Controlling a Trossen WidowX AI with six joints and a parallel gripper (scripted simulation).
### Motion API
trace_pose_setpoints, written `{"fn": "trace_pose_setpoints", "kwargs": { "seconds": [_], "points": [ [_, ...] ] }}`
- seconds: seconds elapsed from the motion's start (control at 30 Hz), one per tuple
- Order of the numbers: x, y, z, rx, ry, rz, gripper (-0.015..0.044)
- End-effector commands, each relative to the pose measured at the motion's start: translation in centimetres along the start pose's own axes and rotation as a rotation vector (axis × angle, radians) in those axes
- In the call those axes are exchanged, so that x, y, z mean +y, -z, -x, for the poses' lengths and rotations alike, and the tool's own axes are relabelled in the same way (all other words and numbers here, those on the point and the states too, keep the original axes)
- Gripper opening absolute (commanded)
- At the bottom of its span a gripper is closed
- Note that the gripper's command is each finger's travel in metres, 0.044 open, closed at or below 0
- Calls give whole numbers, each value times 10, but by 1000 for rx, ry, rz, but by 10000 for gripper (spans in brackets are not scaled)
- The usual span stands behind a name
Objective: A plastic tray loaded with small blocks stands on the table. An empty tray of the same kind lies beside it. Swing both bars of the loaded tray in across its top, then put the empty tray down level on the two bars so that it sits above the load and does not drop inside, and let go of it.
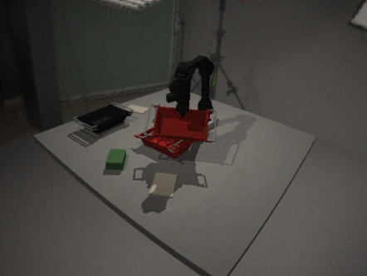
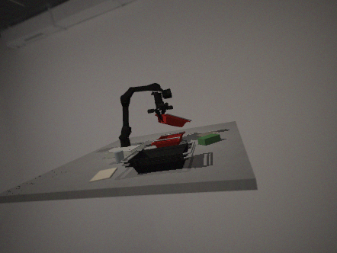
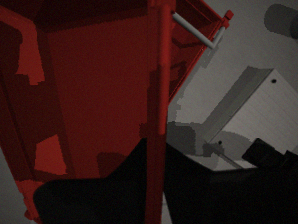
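My gripper (image 1: pixel 183 113) (image 2: pixel 161 117) (image 3: pixel 150 142) is shut on the rim of the empty red tray (image 1: pixel 180 127) (image 2: pixel 173 120) (image 3: pixel 100 85). It holds this tray up in the air, clearly tilted, with its far side lower; its wire bars stand out past its two ends. The loaded red tray (image 1: pixel 159 146) (image 2: pixel 167 143) stands on the table below, partly hidden by the held tray in the top view. Small red blocks show inside it. One wire bar (image 1: pixel 178 145) lies across its top near one end; the other bar (image 1: pixel 146 135) also appears swung in, partly hidden.
A black tray (image 1: pixel 109 121) (image 2: pixel 160 164) with wire bars stands on the table. A green block (image 1: pixel 115 160) (image 2: pixel 209 139) and cream pads (image 1: pixel 166 183) (image 2: pixel 104 174) lie around. A grey cylinder (image 2: pixel 119 156) (image 3: pixel 281 21) and a white slab (image 3: pixel 255 112) are near the arm's base.
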State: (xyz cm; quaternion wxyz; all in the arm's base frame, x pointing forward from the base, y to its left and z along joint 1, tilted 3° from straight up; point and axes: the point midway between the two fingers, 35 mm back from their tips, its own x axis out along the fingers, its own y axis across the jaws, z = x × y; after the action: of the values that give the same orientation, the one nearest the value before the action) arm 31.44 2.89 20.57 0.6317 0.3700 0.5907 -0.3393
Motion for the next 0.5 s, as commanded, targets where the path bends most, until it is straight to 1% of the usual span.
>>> {"fn": "trace_pose_setpoints", "kwargs": {
  "seconds": [0.0,0.47],
  "points": [
    [-4,-8,3,1,-13,-88,0],
    [-19,-33,3,-1,-14,-331,0]
  ]
}}
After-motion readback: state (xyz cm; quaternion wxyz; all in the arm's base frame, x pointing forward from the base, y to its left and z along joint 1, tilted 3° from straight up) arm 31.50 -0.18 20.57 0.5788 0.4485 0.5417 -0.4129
